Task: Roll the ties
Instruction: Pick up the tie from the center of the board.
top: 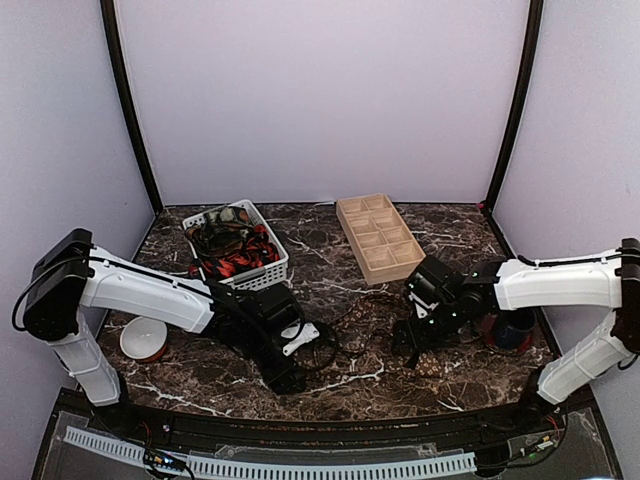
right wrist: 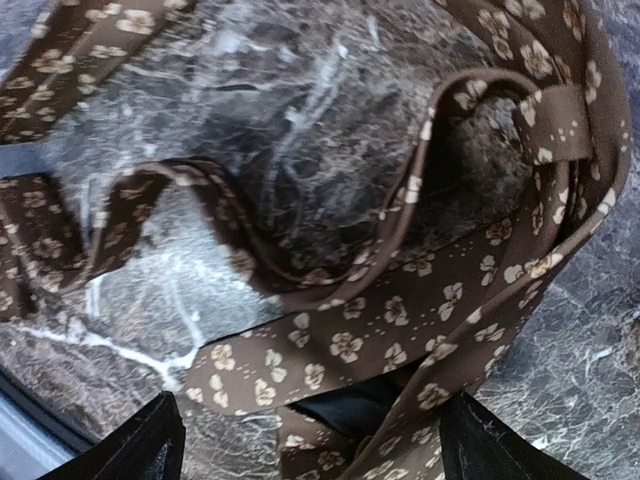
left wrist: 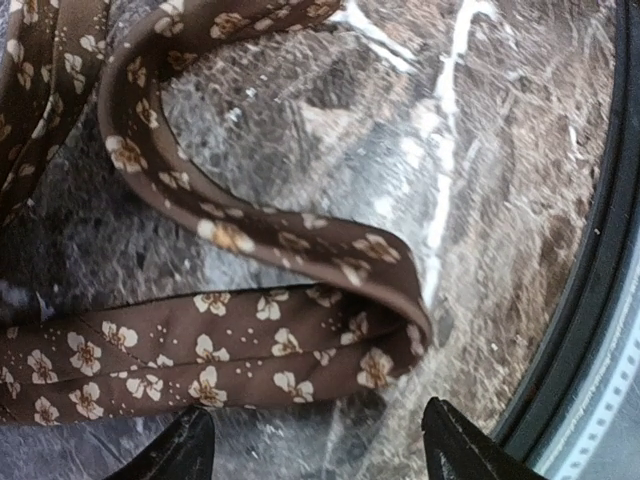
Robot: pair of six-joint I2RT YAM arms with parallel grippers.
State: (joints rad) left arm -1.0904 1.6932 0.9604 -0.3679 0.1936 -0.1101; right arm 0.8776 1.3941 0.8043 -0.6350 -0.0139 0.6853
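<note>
The dark marbled tabletop [top: 340, 385] is seen under both arms. Toward its far edge a white basket [top: 262, 276] is heaped with red-and-black ties [top: 235, 262], and a wooden divided tray [top: 378, 238] is set beside it. The brown tie [left wrist: 250, 345] with tan flowers is laid in loose loops toward the near edge, around the middle. The left hand [left wrist: 320, 445] is lowered by one fold, fingers spread wide, nothing gripped. The right hand [right wrist: 315, 440] is likewise held wide open, the tie running between its fingers, unclamped. A white bowl [top: 143, 338] is spotted by the left edge
</note>
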